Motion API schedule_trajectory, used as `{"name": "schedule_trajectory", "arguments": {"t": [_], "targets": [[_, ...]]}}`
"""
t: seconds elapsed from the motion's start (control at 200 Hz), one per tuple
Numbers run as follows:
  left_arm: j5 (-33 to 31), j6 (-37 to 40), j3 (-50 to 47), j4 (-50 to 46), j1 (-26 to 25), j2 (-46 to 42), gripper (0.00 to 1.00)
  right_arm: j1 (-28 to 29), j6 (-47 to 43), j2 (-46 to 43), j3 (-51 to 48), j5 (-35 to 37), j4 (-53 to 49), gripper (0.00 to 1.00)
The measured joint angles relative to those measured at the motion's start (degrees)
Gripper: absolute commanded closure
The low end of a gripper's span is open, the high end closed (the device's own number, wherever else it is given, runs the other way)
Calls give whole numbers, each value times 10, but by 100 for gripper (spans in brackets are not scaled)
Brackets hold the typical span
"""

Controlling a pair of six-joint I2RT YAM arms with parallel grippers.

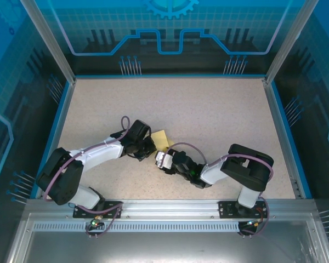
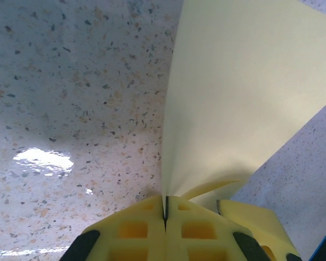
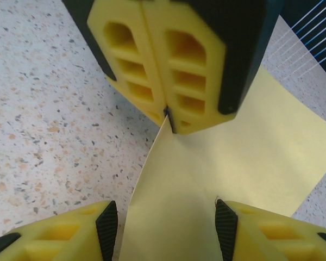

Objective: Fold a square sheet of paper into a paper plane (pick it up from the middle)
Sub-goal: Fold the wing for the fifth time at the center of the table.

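Speckled beige worktop (image 1: 208, 109) lies inside a bay walled with blue printed panels (image 1: 98, 27); an aluminium rail (image 1: 170, 207) crosses the lower part of the top view and carries the bases of 2 arms; both arms bend inward and meet just below the centre of that frame.

Yellow sheet of paper (image 1: 160, 138) shows there as a small patch at mid-frame, on or just over the worktop, between the 2 grippers; the left gripper (image 1: 145, 148) is at its left edge and the right gripper (image 1: 165, 159) just below it.

From the left wrist, the left gripper (image 2: 164, 209) sits at the bottom centre; its jaws are pressed together with 1 pointed corner of the sheet (image 2: 233, 98) pinched in the seam; the paper fans out from there toward the upper right of the frame; 1 yellow finger (image 2: 252, 223) of the right gripper shows at the lower right, beside the paper's lower edge.

From the right wrist, the left gripper (image 3: 167, 117) hangs from the top of the frame, closed on the same point of the sheet (image 3: 244, 147); a faint crease runs down the paper from that point; the right gripper (image 3: 165, 217) is at the bottom edge, its jaws standing apart, 1 finger (image 3: 60, 234) at the lower left and 1 at the lower right, with the near part of the sheet lying in the gap between them and not pinched.
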Motion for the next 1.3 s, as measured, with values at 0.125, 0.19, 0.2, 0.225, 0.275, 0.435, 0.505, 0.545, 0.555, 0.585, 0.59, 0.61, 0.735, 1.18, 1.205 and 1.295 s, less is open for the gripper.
{"name": "schedule_trajectory", "arguments": {"t": [0.125,0.19,0.2,0.225,0.275,0.435,0.505,0.545,0.555,0.585,0.59,0.61,0.735,1.18,1.205,1.295], "targets": [[0,0,0,-2,0,0,100,0,-2,14,3,14,2,46],[0,0,0,-4,0,-1,100,0,-5,21,5,19,7,44],[0,-1,0,-4,0,-1,99,0,-5,23,5,20,9,44],[0,-1,0,-4,0,-1,99,0,-5,26,6,22,12,44],[0,-1,0,-4,0,-1,99,1,-7,30,7,24,19,43],[0,-11,0,-4,0,-1,98,3,-11,38,12,28,28,50],[0,-14,0,-4,0,-1,97,3,-15,40,12,28,31,59],[0,-15,0,-4,0,-1,97,3,-17,41,12,28,32,63],[0,-15,0,-4,0,-1,97,3,-16,42,12,28,32,65],[0,-15,0,-4,0,-1,96,3,-16,42,12,28,33,67],[0,-15,0,-4,0,-1,96,3,-14,42,12,28,33,67],[0,-15,0,-4,1,-1,95,3,-18,43,12,29,33,69],[0,-15,0,-4,1,-1,88,3,-14,43,12,30,34,76],[-5,3,0,-40,46,-53,56,-19,39,17,14,-5,-7,100],[-7,3,0,-44,51,-58,54,-24,46,11,15,-13,-15,100],[-13,15,0,-58,72,-77,48,-45,78,-14,17,-46,-39,100]]}}
